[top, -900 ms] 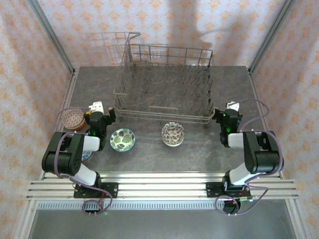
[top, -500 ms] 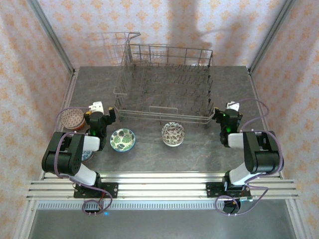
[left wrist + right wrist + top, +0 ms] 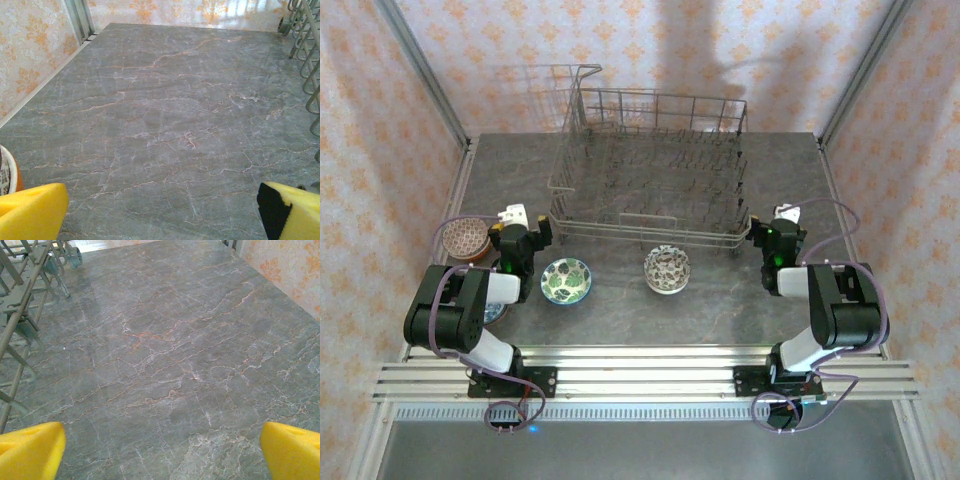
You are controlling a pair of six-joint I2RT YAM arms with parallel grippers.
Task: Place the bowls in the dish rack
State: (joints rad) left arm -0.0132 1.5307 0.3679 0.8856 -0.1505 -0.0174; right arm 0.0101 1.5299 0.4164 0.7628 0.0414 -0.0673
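Pickup pending: green floral bowl (image 3: pixel 566 280) nearest left gripper (image 3: pixel 525 230)

Green floral bowl sits on the desk (image 3: pixel 720 300) just beside the left gripper, toward the near edge and the desk's middle, so the left arm is nearer. Brown speckled bowl (image 3: pixel 667 269) is mid-desk between the arms, just off the dish rack (image 3: pixel 650 175) near side. Pinkish bowl (image 3: pixel 465 240) is by the left edge. Bowls are round, no long axis. No bowl in the rack yet. Right gripper (image 3: pixel 772 226) is off the rack's near right corner. Both grippers are spread wide, holding nothing.

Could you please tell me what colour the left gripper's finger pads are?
Yellow pads, one with a black patch; clearest in the left wrist view.
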